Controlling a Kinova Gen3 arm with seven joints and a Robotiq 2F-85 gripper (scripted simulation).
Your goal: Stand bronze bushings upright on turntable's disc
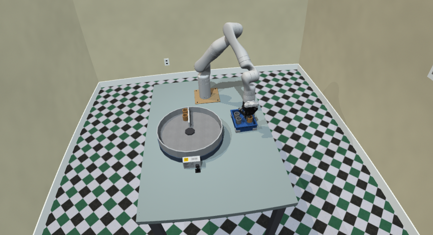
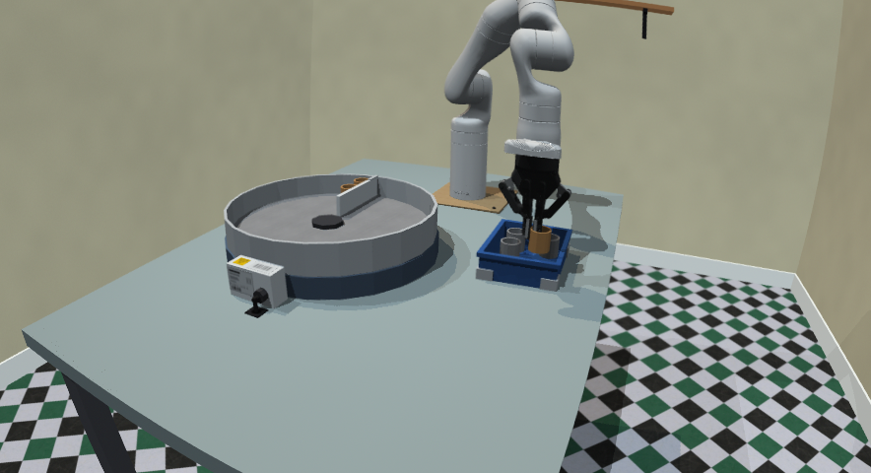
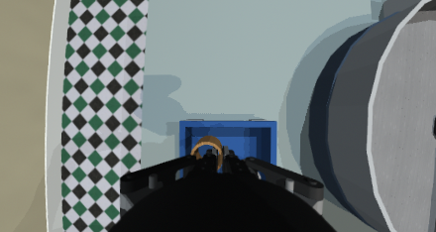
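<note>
My gripper point(image 1: 247, 115) point(image 2: 531, 227) point(image 3: 220, 153) is shut on the wall of a bronze bushing point(image 1: 249, 119) point(image 2: 539, 241) point(image 3: 208, 141). It holds it upright, a little raised inside the blue crate point(image 1: 246, 128) point(image 2: 517, 263) point(image 3: 228, 124). Steel bushings stand in the crate: one at the front left point(image 1: 238, 121) point(image 2: 510, 248), one behind it point(image 1: 236, 114) point(image 2: 514, 232), and one at the right point(image 2: 554, 245) partly hidden by the bronze one. Two bronze bushings point(image 1: 185, 117) point(image 1: 184, 110) stand upright on the turntable's disc point(image 1: 175, 139) point(image 2: 286, 217), beside the divider. The dark hub point(image 1: 189, 131) point(image 2: 327, 222) is bare.
A raised grey wall point(image 1: 190, 152) point(image 2: 329, 256) point(image 3: 347, 120) rings the disc. A light divider point(image 1: 189, 116) point(image 2: 358, 195) runs from near the hub to the back of the wall. A white box point(image 1: 191, 162) point(image 2: 258, 281) stands at the turntable's front. The table edge lies right of the crate.
</note>
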